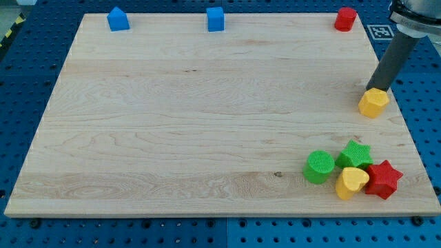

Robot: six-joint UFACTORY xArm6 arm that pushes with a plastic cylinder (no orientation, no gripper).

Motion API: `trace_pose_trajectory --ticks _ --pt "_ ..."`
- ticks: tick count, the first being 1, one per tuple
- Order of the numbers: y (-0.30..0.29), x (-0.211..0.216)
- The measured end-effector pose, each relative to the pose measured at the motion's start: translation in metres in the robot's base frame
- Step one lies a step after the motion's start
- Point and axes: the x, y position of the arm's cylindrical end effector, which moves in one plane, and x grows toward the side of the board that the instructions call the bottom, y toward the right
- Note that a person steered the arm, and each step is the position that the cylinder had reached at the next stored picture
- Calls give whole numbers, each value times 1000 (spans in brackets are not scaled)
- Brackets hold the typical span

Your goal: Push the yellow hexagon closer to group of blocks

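Note:
The yellow hexagon sits near the board's right edge, about mid-height. My tip is at the hexagon's top side, touching or almost touching it; the dark rod rises up and right from there. The group of blocks lies at the bottom right: a green cylinder, a green star, a yellow heart-shaped block and a red star, packed close together. The hexagon is well above this group, with a gap of bare board between.
A blue house-shaped block and a blue cube stand along the wooden board's top edge. A red block is at the top right corner. A blue perforated table surrounds the board.

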Motion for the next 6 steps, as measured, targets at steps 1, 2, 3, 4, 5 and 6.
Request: trace_pose_trajectory --ticks 1,2,3,4,5,6 --pt "-7 13" --pt "-9 50" --pt "-11 92" --pt "-19 101" --pt "-40 62" --pt "-60 4"
